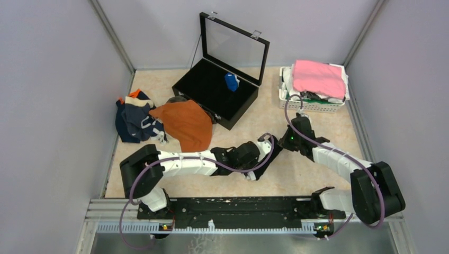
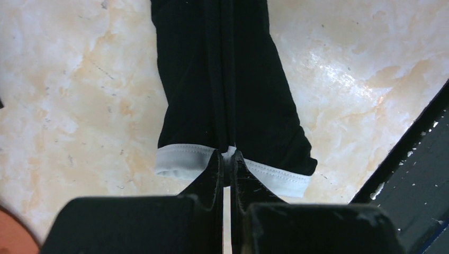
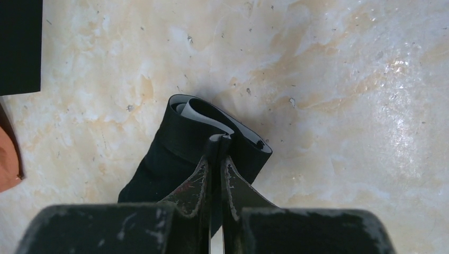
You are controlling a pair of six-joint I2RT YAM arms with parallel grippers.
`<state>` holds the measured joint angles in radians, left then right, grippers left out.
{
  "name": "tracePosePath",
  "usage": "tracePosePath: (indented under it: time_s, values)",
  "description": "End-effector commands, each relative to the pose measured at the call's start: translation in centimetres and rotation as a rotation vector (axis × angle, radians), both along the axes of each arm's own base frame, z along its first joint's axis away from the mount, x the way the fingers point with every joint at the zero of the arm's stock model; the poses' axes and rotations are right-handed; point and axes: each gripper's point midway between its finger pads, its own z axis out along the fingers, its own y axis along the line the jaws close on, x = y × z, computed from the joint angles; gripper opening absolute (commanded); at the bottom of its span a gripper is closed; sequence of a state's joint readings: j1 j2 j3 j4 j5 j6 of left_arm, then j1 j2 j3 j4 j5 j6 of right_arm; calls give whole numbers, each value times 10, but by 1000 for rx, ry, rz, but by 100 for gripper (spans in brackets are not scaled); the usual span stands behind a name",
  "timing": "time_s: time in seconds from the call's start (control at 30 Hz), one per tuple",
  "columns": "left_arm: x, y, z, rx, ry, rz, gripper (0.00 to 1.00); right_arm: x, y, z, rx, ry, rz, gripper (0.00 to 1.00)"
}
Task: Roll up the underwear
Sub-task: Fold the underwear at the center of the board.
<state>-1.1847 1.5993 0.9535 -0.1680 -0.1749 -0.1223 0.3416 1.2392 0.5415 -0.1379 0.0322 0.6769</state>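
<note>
Two pairs of jaws, both pinched tight on the black briefs (image 2: 227,79), mid table (image 2: 79,79) toward its near edge; I'd hold the cloth taut and turn both ends evenly.

black briefs (image 2: 190,79), white waistband (image 2: 180,161); orange cloth (image 1: 185,124); pink cloth (image 1: 317,78); marbled beige table (image 2: 79,106)
</note>
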Motion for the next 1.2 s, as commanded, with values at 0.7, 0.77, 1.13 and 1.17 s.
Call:
tracePosePath:
  time_s: [0.7, 0.77, 1.13, 1.17]
  values:
    - [-35, -39, 10, -29, 197, 15, 4, 4, -12, -31, -41, 21, -48, 0]
    - [-38, -41, 8, -31, 208, 13, 5, 4, -12, -32, -43, 24, -49, 0]
    - [-53, -58, 0, -82, 287, -20, 7, 1, -13, -36, -44, 32, -48, 0]
    - [-55, -60, 0, -87, 294, -28, 8, 0, -13, -37, -45, 34, -48, 0]
